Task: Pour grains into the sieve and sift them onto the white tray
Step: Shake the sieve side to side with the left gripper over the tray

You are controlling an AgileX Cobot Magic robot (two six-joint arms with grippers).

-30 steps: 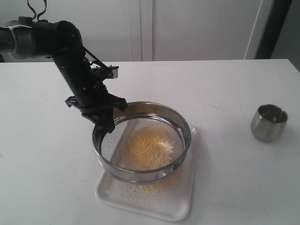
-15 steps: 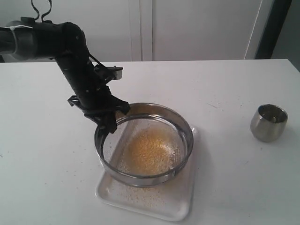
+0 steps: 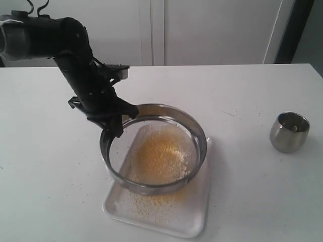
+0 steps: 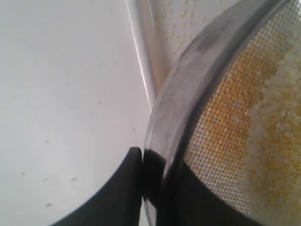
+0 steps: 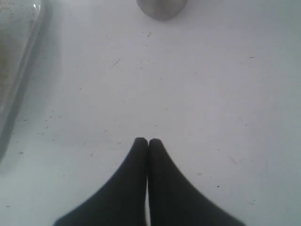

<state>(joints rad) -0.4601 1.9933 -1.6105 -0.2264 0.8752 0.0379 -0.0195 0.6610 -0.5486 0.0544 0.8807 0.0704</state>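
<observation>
Surface: carrying the white tray and a steel cup, well apart.
Sieve: hanging over the tray, the left pincer clamping its rim.
Right pincer: resting closed, gripping nothing.
Grains: pouring looks done; most are sitting on the mesh and some are dotting the tray, so sifting is underway.
Views: only the left wrist view is showing the rim grip up close.

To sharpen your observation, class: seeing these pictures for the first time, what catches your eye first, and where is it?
A wide steel sieve of golden grains stands out mid-table, over a white tray speckled with fallen granules. The left arm's fingers clamp its rim; a steel cup stands alone at the right.
</observation>
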